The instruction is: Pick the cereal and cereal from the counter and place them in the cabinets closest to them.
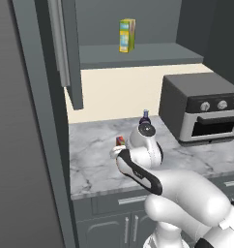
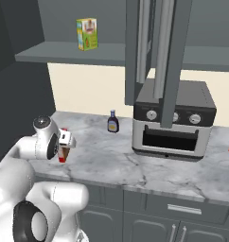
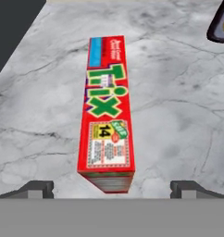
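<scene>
My claw (image 3: 112, 187) hangs spread wide above the red cereal box (image 3: 106, 111) on the marble counter (image 3: 178, 125), apparently not touching.

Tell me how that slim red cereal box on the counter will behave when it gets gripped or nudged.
The red cereal box stands tall on a narrow base, so a sideways nudge would likely tip it. It looks like thin cardboard, probably light, with walls that may give under a hard squeeze. Its flat faces should suit the open claw, whose fingers stand either side of its top.
</scene>
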